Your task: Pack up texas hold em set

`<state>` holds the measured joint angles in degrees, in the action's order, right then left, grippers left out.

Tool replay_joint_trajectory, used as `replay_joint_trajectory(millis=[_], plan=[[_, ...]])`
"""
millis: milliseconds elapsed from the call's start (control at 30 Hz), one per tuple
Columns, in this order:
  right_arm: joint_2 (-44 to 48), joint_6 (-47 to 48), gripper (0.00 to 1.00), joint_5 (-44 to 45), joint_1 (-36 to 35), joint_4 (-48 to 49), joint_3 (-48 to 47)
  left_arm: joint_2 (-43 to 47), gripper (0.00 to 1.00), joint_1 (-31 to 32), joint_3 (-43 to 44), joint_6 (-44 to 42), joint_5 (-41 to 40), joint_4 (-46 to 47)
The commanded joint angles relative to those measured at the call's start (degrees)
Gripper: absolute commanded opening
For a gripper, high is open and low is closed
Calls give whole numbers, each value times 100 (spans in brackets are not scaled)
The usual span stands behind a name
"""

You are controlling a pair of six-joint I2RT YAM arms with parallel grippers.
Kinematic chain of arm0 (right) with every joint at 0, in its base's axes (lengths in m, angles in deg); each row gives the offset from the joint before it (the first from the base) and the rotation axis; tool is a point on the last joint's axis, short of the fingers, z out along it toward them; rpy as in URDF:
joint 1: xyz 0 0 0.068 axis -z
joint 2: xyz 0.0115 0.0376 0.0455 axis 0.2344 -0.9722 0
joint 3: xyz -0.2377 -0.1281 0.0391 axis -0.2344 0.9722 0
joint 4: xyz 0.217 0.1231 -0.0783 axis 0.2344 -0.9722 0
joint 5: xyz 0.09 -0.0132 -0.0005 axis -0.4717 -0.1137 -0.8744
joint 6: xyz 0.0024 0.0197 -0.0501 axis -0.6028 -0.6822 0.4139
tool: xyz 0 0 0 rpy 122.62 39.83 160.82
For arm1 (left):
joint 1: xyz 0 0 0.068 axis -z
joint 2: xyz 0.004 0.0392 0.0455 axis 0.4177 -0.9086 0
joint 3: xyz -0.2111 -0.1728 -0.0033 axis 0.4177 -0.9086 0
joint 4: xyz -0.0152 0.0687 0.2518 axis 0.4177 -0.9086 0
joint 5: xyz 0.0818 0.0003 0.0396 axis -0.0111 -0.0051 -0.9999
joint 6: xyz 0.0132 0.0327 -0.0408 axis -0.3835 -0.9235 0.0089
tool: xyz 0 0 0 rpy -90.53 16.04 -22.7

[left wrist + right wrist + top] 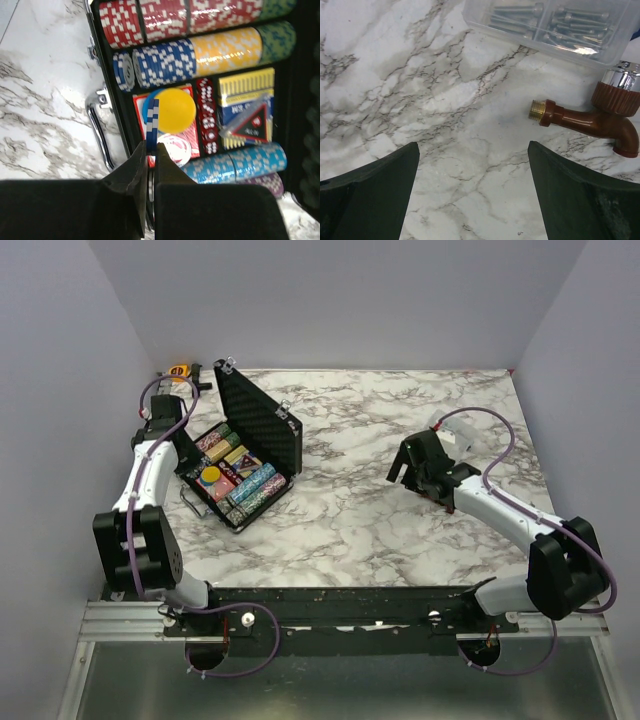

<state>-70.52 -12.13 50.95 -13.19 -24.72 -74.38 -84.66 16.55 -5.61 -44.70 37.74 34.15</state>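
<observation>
Marble veining covers the desk (400, 530), and at its far-left back corner a small orange object (180, 370) sits just behind the left arm. The left end effector (192, 462) reaches over the near-left edge of the open poker case (240, 490). The case lies on the left part of the desk with its lid (258, 415) standing up behind it. From the left wrist, the silver handle (97, 130) shows on the case's outer wall. Beside it, the end effector (150, 150) is narrowed to a slit, pinching a blue-and-white chip (153, 122) on edge. The chip stands above a red card deck (190, 137), just left of a loose yellow disc (175, 110) that lies on the deck. Further right come a column of red dice (206, 115) and a blue card deck (247, 102), with rows of red, blue, yellow, green and light-blue chips above and below them. Well apart on the right side of the desk, the right end effector (402, 472) hangs with its fingers spread wide (472, 145) over bare marble, holding nothing. Beyond it lie a brown tap (590, 117) with a brass thread and a clear plastic box of bolts (555, 25).
</observation>
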Motion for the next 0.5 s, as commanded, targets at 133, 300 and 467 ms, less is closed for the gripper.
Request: replay_joint_trajectory(millis=[133,300,467], plan=[[64,178,91,379,39,360,217,-833,0,-126,464,383,-429,-347],[35,169,91,344,44,407,220,-939,0,-144,476,592,-605,-411],[-18,165,91,310,37,415,211,-1039,0,-220,441,631,-567,-367]])
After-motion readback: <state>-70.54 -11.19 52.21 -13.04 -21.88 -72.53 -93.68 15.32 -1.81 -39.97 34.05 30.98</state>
